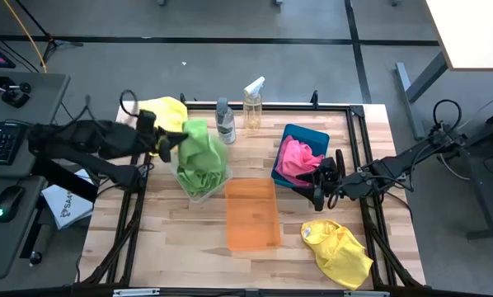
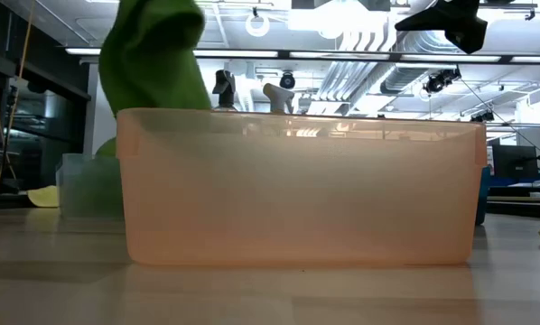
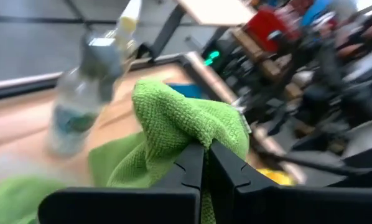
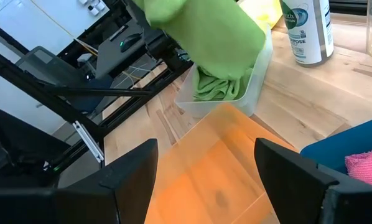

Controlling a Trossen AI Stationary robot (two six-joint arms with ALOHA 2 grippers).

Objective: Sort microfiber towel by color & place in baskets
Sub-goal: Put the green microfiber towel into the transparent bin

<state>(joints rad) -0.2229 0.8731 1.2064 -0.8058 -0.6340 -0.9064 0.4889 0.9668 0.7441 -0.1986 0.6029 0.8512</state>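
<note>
Wooden worktop (image 1: 180, 239) seen from above, framed by a dark rail. The left pincer (image 3: 206, 163), fingers closed, grips a lime green fuzzy towel (image 1: 199, 139) and holds it over the clear plastic basket (image 1: 204, 191), which stands left of centre and already contains green cloth. The translucent orange rectangular basket (image 1: 252, 214) lies at the centre, empty, just beside the clear one. The teal blue basket (image 1: 306, 134), toward the right edge, holds a bright pink towel (image 1: 298, 157). The right pincer (image 4: 206, 171), fingers spread wide and holding nothing, hangs beside the teal basket, over the gap toward the orange one. One yellow towel (image 1: 339, 252) lies near the front right corner; another yellow towel (image 1: 168, 110) lies at the back left corner. Two bottles (image 1: 238, 114) stand at the back edge. The front left area is bare wood.
</note>
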